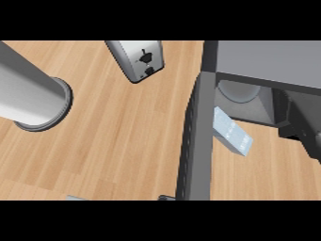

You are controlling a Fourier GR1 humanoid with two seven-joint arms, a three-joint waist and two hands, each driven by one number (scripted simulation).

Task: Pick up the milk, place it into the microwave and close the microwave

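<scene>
**Inspector:** Head view, the only one you have. The pale blue rectangular milk carton (232, 133) lies tilted on the light wooden counter (121, 136), just right of the open dark grey microwave door (196, 141) and just in front of the oven's mouth. It is outside the cavity, so by my judgement the placing step is not done.

**Operator:** And the hands?

**Inspector:** Your right arm, grey with a dark wrist (316, 136), comes in from the right edge near the carton. The hand itself is hidden behind the microwave's top edge, so I cannot tell whether its fingers are open or curled. It does not visibly touch the carton. Your left hand does not show at all.

**Operator:** Is the microwave ready?

**Inspector:** The grey box microwave (274, 61) stands at upper right, with the round glass turntable (238, 90) visible inside. The door swings out towards you, seen edge-on, which leaves the opening free for loading. That is likely why the carton sits where it does.

**Operator:** Anything else to note?

**Inspector:** A large white cylinder on a grey base (24, 89) lies at left. A silver toaster (138, 59) stands at top centre. Both are well apart from the work.
</scene>
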